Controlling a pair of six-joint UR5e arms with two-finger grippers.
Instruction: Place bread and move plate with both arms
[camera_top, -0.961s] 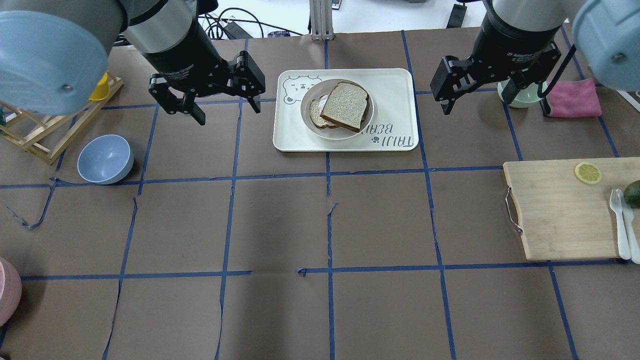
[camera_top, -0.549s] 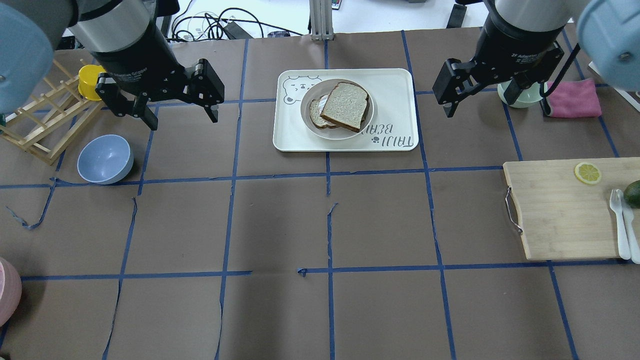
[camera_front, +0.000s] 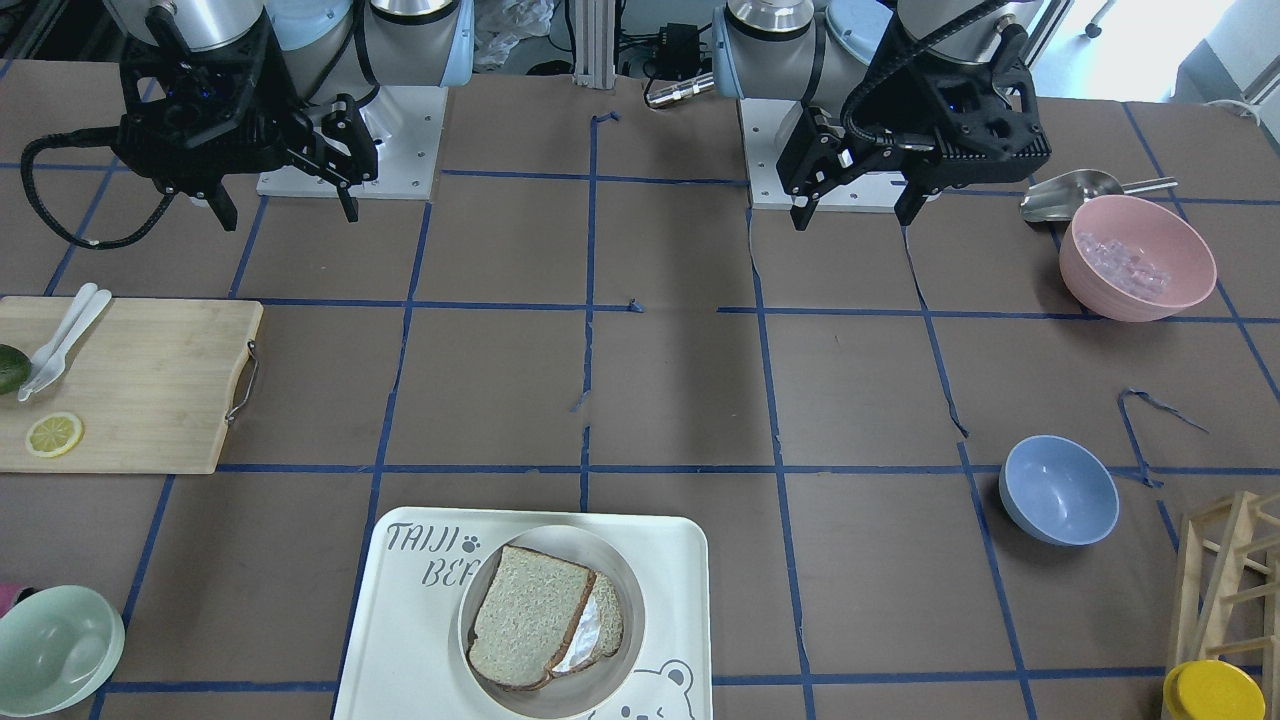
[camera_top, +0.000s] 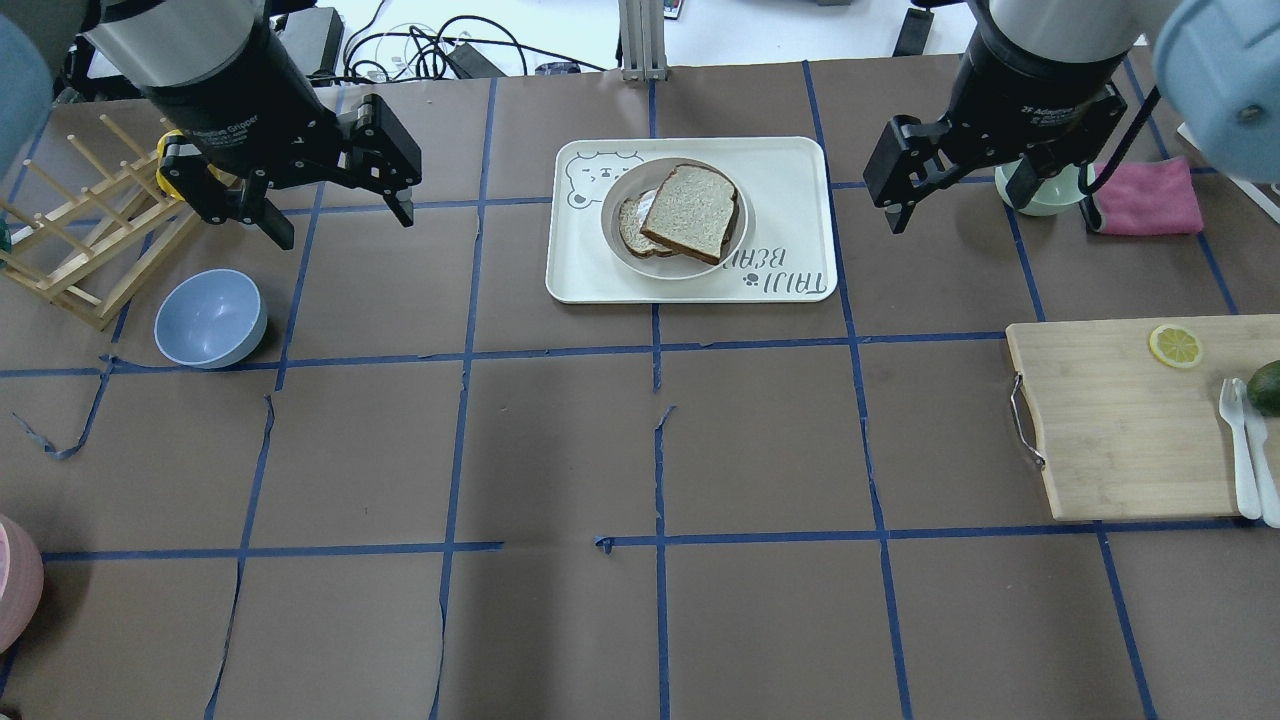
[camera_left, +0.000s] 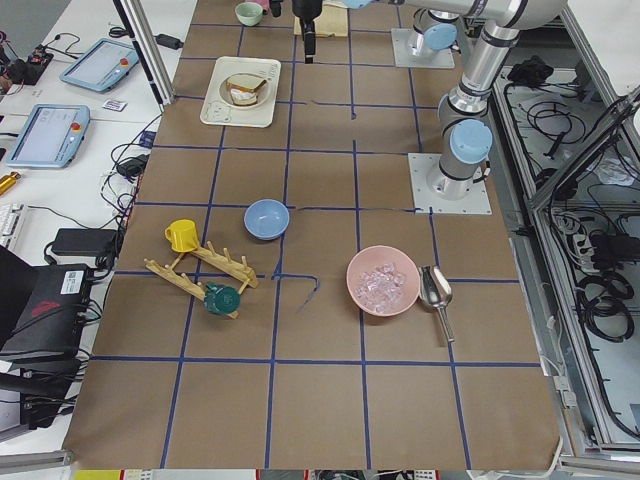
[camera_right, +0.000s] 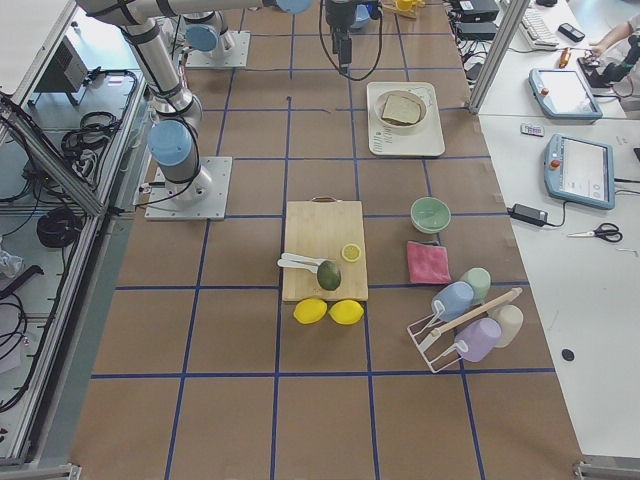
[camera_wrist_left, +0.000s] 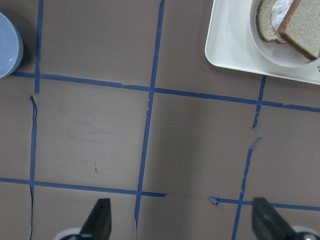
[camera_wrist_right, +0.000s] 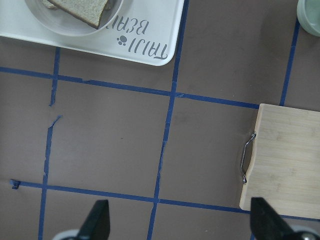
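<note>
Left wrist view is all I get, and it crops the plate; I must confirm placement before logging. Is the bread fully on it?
Observer: Yes. The bread lies wholly within the plate, overlapping a second slice that bears something white.
Operator: Anything else on the tray?
Observer: Only the plate stands on the bear-printed tray.
Operator: And the right gripper?
Observer: The right gripper hangs open and empty beside the tray, touching nothing.
</note>
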